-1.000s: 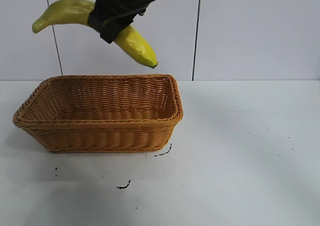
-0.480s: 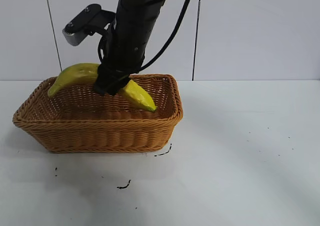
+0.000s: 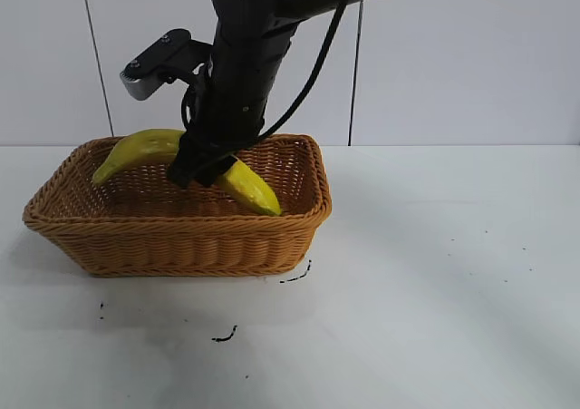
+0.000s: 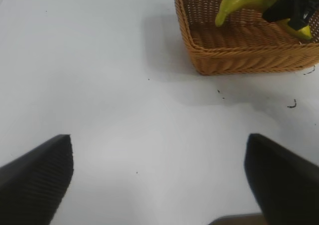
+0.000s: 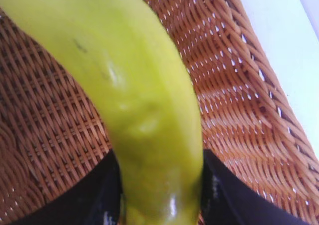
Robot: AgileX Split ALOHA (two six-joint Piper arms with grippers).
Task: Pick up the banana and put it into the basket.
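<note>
Banana (image 3: 145, 145) is hanging inside the basket (image 3: 181, 237), gripped mid-length, one tip dipping below the rim; let go while it is tilting like this, it could catch the woven wall and roll; right gripper (image 3: 207, 160) is pinching it firmly; left gripper (image 4: 159, 180), well clear of the basket, is spread wide, holding nothing

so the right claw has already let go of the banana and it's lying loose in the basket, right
No. The right claw is shut on the banana at its middle, holding it low inside the basket. The exterior view shows this.
</note>
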